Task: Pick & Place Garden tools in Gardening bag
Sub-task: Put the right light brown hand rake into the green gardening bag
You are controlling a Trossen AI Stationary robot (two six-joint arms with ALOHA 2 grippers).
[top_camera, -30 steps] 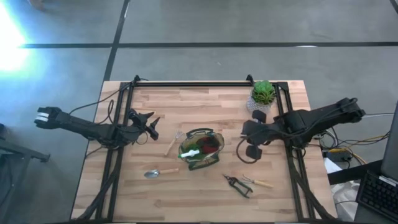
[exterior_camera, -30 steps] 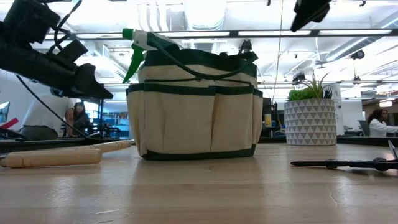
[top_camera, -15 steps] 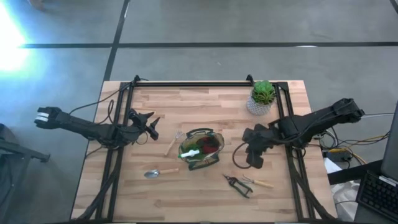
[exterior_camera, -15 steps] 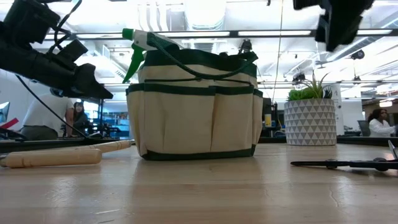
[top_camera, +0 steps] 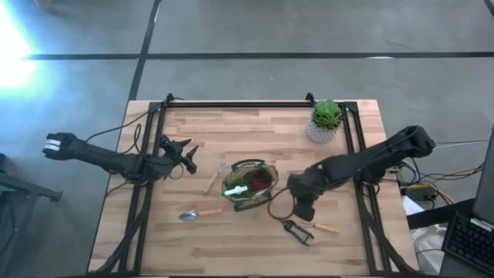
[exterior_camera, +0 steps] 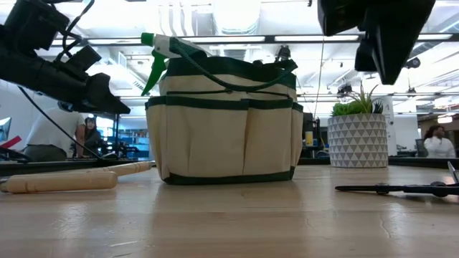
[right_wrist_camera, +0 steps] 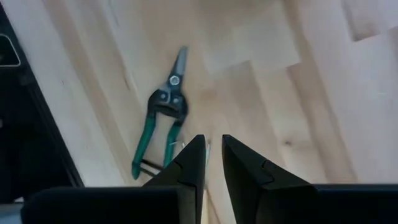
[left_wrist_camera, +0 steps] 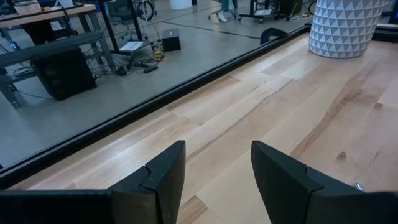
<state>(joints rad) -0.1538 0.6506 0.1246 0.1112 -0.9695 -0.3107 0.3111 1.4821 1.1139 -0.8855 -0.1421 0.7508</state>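
Right gripper (right_wrist_camera: 212, 163), fingers nearly pressed together and empty, hung above the shears (right_wrist_camera: 160, 117). Shears looked rigid, light, slick metal; the handles probably offered the best hold. Left gripper (left_wrist_camera: 217, 168) waited spread, well apart.

Even overhead light; glare at floor (top_camera: 15, 46) upper left; low view backlit.
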